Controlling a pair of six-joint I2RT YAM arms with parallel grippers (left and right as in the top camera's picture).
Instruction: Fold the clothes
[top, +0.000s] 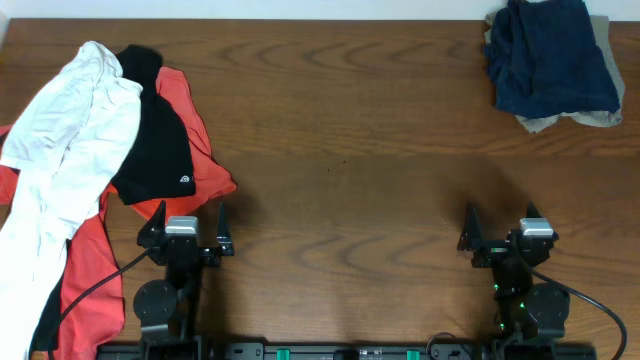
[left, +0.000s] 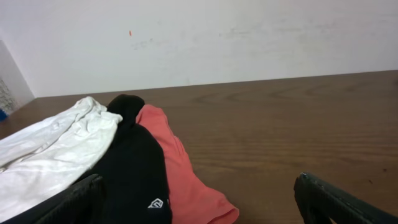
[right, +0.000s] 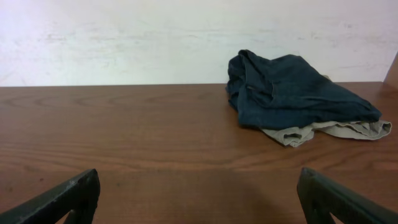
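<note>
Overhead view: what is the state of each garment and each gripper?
red garment, unfolded, partly covered
black garment, unfolded, lying on red garment
white garment, unfolded, crumpled
beige garment, bunched, mostly covered
navy garment, bunched, on beige garment
left gripper, open, empty
right gripper, open, empty

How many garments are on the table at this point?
5. In the left pile: a white garment, a black one and a red one. At the far right corner: a dark blue garment lying on a tan one. The piles may hide more.
</note>
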